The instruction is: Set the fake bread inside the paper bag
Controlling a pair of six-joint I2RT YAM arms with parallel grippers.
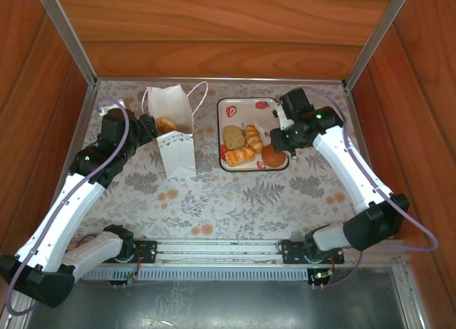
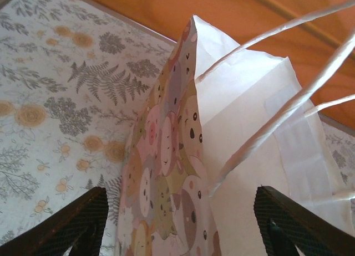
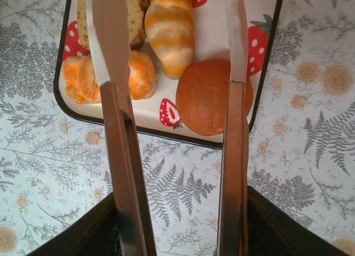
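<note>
Bottom frame, left gripper point(image 2: 180, 192) is hanging open astride the bag point(image 2: 249, 117); right gripper point(image 3: 180, 223) is clamping tongs point(image 3: 116, 101), bracketing the bun point(image 3: 205, 98) for pickup.

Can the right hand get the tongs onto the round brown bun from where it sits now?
Probably yes. The right hand holds the tongs open over the round brown bun, which lies mostly between the blades, with nothing on top of it. A croissant lies close alongside.

base of the paper bag point(image 2: 244, 156) cut off at the lower edge, cord handles point(image 2: 288, 106) running out of frame, tray point(image 3: 211, 34) far end cropped, bread slice point(image 3: 136, 23) half behind tongs point(image 3: 119, 128), pastry point(image 1: 166, 123) mostly sunk inside the paper bag
</note>
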